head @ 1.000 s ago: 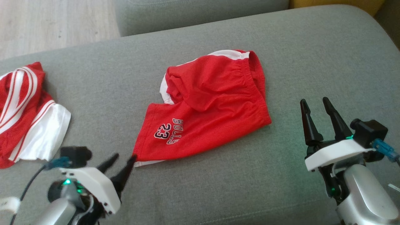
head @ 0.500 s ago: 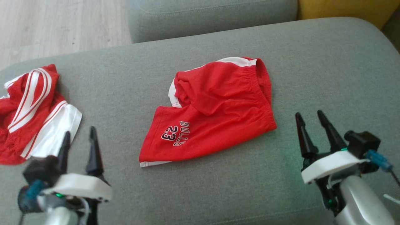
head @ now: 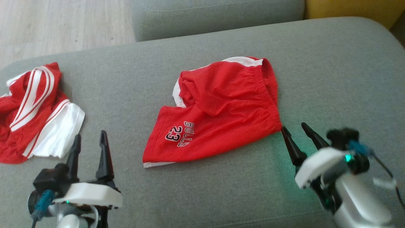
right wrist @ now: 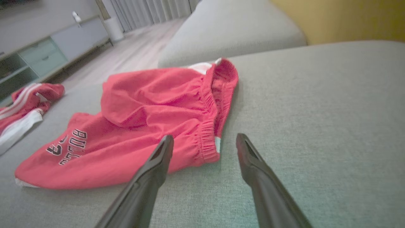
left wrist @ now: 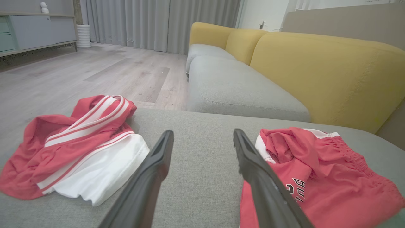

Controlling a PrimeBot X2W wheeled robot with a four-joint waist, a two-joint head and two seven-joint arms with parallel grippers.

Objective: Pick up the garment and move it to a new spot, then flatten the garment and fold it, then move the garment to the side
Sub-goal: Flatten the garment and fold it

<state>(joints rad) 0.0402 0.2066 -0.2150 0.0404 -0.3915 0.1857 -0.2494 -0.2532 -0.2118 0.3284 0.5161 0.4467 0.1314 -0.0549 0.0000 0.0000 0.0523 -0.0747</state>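
Observation:
The garment [head: 221,110], red shorts printed "BULLS 23", lies crumpled in the middle of the grey sofa seat [head: 332,69]. My left gripper [head: 90,134] stands open at the lower left, apart from the shorts, between them and a second red-and-white garment [head: 38,110]. My right gripper [head: 293,126] is open at the lower right, its left fingertip just beside the shorts' near waistband corner. In the right wrist view the open gripper [right wrist: 205,136] frames that waistband corner of the shorts [right wrist: 142,120]. In the left wrist view the open gripper [left wrist: 203,132] frames bare cushion left of the shorts [left wrist: 332,177].
The red-and-white garment [left wrist: 79,148] lies bunched near the seat's left edge. A second grey cushion [head: 215,15] sits beyond, with a yellow backrest [left wrist: 316,72] to the right. Wooden floor [head: 47,25] lies past the far-left edge.
My left gripper has drawn back from the shorts' hem corner and now points up, farther left. My right gripper has moved left, up to the waistband corner. The head camera shifted slightly.

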